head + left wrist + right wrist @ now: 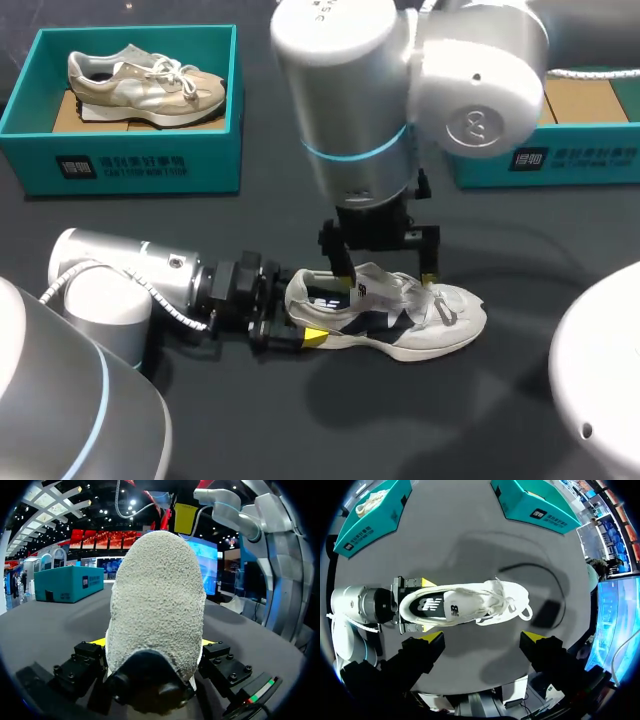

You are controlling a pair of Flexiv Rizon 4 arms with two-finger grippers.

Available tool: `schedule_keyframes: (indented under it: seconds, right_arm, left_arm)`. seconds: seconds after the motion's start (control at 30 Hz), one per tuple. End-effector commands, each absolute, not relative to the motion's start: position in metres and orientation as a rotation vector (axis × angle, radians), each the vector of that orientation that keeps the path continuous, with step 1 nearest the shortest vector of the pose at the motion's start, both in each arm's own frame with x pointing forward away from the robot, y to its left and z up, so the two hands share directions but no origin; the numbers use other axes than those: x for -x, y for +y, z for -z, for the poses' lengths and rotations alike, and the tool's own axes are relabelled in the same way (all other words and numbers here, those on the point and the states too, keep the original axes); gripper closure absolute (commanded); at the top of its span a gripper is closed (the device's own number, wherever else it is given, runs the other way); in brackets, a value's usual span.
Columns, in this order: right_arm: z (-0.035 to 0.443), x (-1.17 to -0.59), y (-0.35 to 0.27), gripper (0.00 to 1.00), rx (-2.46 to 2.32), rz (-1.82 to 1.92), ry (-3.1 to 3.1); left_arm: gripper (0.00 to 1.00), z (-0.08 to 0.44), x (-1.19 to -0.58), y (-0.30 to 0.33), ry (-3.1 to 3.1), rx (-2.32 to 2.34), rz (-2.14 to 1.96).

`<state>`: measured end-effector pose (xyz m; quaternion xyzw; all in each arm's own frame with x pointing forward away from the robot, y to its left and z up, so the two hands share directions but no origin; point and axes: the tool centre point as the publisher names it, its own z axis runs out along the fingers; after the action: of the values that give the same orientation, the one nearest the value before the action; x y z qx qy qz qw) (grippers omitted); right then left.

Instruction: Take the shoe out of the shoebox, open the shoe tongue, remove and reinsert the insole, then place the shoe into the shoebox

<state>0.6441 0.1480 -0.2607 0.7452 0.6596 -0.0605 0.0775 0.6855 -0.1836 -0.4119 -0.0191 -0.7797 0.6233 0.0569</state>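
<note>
Clamping the heel of the shoe (400, 325) at lower middle, the left fingers (312, 337) should hold firm while the released right fingers (428, 280) drop squarely onto the tongue (479, 598).

My right arm (400, 90) hides much of the right shoebox (585, 178).

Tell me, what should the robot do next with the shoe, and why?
Probably lower the right claw to the tongue and pull it open. The left claw clamps the heel of the white shoe, holding it steady, and the right claw hangs open just above it.
</note>
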Motion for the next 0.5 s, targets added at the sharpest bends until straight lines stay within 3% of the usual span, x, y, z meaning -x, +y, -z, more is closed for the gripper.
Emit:
schedule_keyframes:
  seconds: [0.03,0.5]
  right_arm:
    - [0.274,-0.641,0.166,0.0,-2.128,0.367,1.75]
    - [0.299,-0.657,0.178,0.0,-2.098,0.449,1.715]
  left_arm:
    - [1.0,0.414,-0.685,-0.186,-2.366,0.059,-1.886]
    - [1.0,0.414,-0.685,-0.186,-2.366,0.059,-1.886]
